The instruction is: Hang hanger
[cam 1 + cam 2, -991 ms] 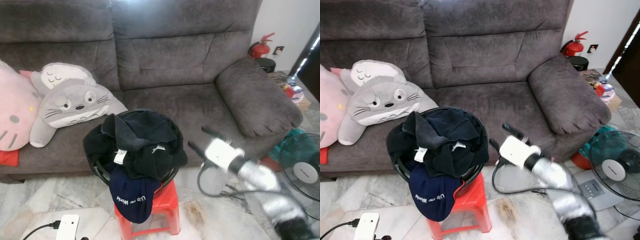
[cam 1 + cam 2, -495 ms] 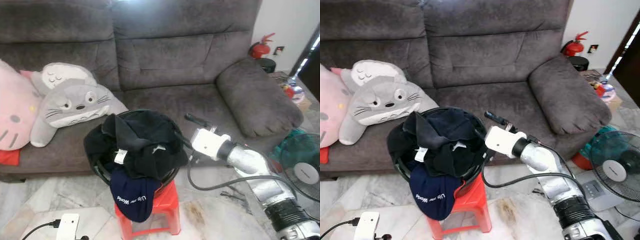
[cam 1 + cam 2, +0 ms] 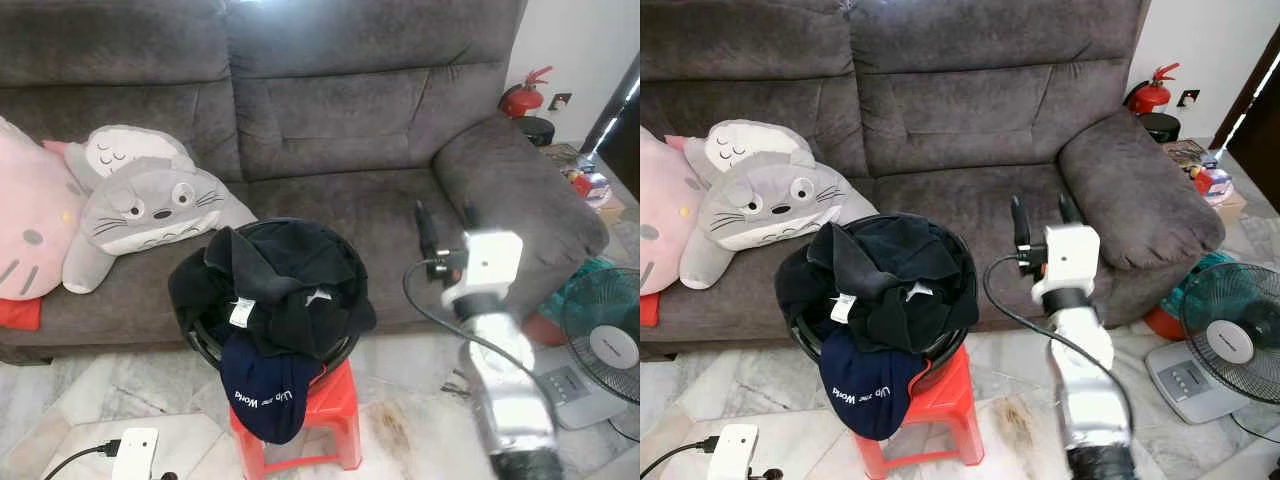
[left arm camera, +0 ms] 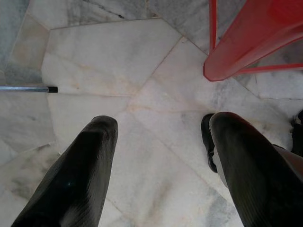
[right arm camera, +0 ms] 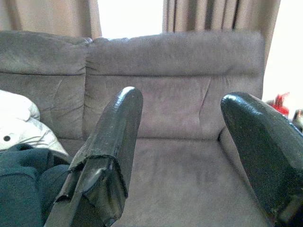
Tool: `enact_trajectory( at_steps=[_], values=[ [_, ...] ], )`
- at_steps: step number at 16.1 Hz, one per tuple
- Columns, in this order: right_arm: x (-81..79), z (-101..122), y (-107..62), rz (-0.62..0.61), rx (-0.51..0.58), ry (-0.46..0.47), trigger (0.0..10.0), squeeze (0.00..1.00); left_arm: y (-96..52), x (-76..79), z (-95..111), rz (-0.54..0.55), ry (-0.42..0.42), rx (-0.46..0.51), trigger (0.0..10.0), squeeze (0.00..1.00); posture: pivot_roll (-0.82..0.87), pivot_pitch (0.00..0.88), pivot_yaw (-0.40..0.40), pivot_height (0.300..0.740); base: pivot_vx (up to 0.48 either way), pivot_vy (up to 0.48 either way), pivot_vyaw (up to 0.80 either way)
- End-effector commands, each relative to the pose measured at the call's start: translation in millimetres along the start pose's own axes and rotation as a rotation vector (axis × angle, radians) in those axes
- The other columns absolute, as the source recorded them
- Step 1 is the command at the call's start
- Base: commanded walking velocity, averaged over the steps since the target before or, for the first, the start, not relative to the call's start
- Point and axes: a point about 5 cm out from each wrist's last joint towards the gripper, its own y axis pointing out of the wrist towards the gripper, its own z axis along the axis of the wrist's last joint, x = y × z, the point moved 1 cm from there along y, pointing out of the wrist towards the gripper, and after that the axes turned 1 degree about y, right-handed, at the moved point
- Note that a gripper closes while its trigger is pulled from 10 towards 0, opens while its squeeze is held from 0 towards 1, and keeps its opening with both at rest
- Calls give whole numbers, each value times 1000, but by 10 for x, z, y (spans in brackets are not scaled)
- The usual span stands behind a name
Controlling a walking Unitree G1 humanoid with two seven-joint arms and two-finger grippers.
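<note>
Where the grey sofa (image 3: 330, 110) fronts the marble floor (image 3: 420, 440), red stool (image 3: 325, 405) just before the seat cushion, black round basket (image 3: 338, 352) set on top. Basket heaped with dark clothes (image 3: 280, 285), white label showing; navy cap (image 3: 265, 395) with white lettering draped over the front rim, hanging down toward the stool.

Right end effector (image 3: 444, 222) raised beside the basket, on its right, fingers pointing up, in front of the sofa seat and near the armrest (image 3: 515, 190). Fingers spread wide, nothing between them; in the right wrist view aimed at the sofa back, dark clothes at the edge.

Left end effector (image 4: 161, 127) low, pointing down at the floor tiles near a stool leg; fingers also wide apart, holding nothing.

Hanger: place cannot be told from these views.

Grey cat-like plush (image 3: 150, 205) and pink plush (image 3: 30, 230) on the left of the sofa. White housing of the left end effector at lower left. Red fire extinguisher (image 3: 520, 97) past the armrest; floor fan (image 3: 605, 335) at right.
</note>
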Motion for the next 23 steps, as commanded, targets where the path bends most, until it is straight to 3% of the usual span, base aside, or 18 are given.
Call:
enact_trajectory(
  at_steps=[1, 9, 23],
  values=[
    [0, 84, 7, -14, 26, 24, 10000, 0, -9, -30, -45, 8, 4, -13, 10000, 0, -140, 49, 35, 740, 0, 255, 0],
    [-99, 116, 105, 4, 4, 61, 10000, 0, -9, -23, -50, 8, 10, -16, 10000, 0, -129, 42, 26, 740, 0, 360, 0],
    [-154, 126, 103, 33, 4, 48, 10000, 0, -10, -29, -46, 4, 7, -8, 10000, 0, -131, 34, 30, 740, 36, 0, 0]
  ],
)
